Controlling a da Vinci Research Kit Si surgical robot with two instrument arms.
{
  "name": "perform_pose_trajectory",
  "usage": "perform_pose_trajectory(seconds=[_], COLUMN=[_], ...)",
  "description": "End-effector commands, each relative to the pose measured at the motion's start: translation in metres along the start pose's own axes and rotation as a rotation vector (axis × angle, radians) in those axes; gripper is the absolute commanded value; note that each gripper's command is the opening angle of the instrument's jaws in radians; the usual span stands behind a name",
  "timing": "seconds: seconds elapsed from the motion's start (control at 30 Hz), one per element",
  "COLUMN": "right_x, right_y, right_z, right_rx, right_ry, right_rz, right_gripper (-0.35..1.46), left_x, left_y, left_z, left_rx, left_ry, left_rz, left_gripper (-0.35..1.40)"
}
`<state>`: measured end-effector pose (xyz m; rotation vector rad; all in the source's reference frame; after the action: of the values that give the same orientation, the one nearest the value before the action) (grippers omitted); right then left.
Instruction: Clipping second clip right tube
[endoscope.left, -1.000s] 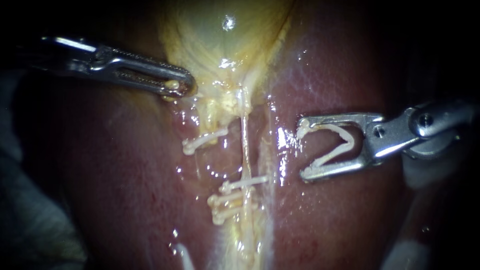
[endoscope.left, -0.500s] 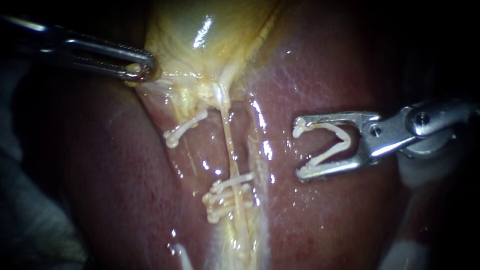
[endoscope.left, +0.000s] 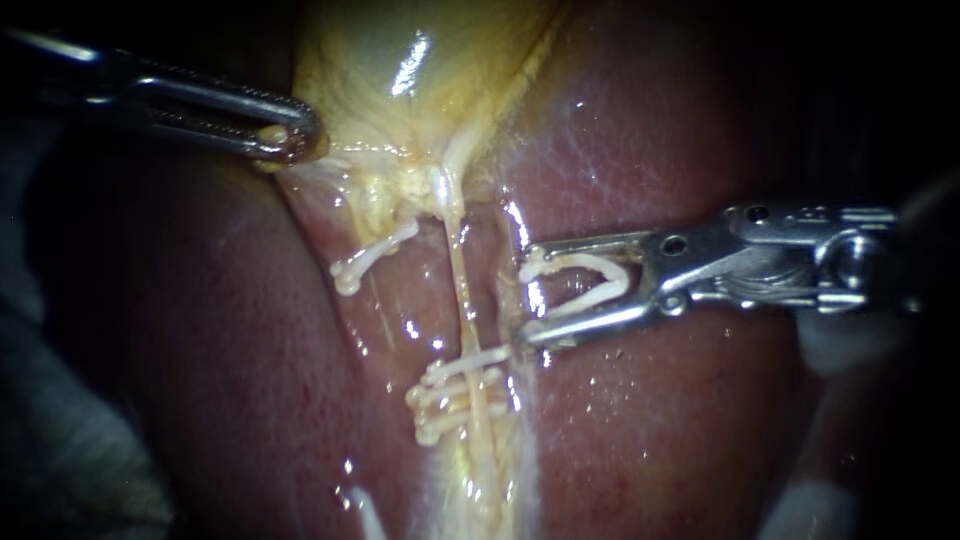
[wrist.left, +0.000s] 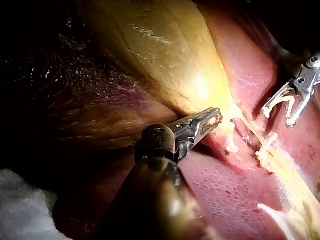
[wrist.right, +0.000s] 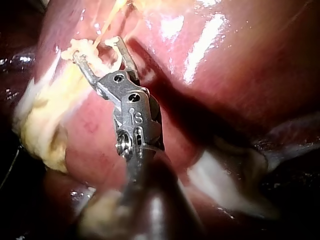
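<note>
White clip (endoscope.left: 580, 262) in right instrument (endoscope.left: 524, 294), open mouth just beside tube (endoscope.left: 458, 270)

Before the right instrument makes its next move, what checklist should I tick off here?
1. Open clip seated in right instrument: ok.
2. Right tube inside the clip's opening: not ok, clip lies beside it.
3. Left instrument grips gallbladder, tube straight: ok.
4. Clear of the clips already on the tube: cannot tell, lower tip is close.
5. Clip square across the tube: cannot tell.
</note>
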<state>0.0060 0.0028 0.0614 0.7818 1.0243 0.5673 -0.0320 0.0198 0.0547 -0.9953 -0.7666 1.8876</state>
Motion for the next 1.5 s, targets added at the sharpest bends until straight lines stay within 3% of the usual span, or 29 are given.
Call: perform_pose_trajectory(seconds=[0.03,0.3,0.47,0.67,1.03,1.23,1.5], right_x=[-0.0002,-0.0024,-0.0028,-0.0025,-0.0011,-0.0001,-0.0001], right_y=[0.0004,0.0032,0.0035,0.003,0.0004,-0.0007,-0.0008], right_z=[0.0003,0.0033,0.0052,0.0072,0.0082,0.0077,0.0074], right_rx=[0.0,0.028,0.045,0.093,0.202,0.225,0.234], right_ry=[0.0,-0.012,-0.023,-0.006,0.07,0.098,0.1], right_rz=[0.018,0.131,0.148,0.179,0.205,0.21,0.208], right_gripper=[0.5,0.5,0.5,0.5,0.5,0.48,0.35], left_x=[0.0,0.0,0.0,0.0001,0.0001,0.0001,0.0001], left_y=[0.0,0.0002,0.0003,0.0003,0.0003,0.0003,0.0003], left_z=[0.0,0.0001,0.0001,0.0002,0.0003,0.0003,0.0003], left_rx=[0.001,0.002,0.002,0.003,0.003,0.003,0.003], left_ry=[0.0,0.001,0.001,0.001,0.002,0.002,0.002], left_rz=[0.0,-0.001,-0.001,-0.001,-0.001,-0.001,-0.001], left_gripper=[-0.35,-0.35,-0.35,-0.35,-0.35,-0.35,-0.35])
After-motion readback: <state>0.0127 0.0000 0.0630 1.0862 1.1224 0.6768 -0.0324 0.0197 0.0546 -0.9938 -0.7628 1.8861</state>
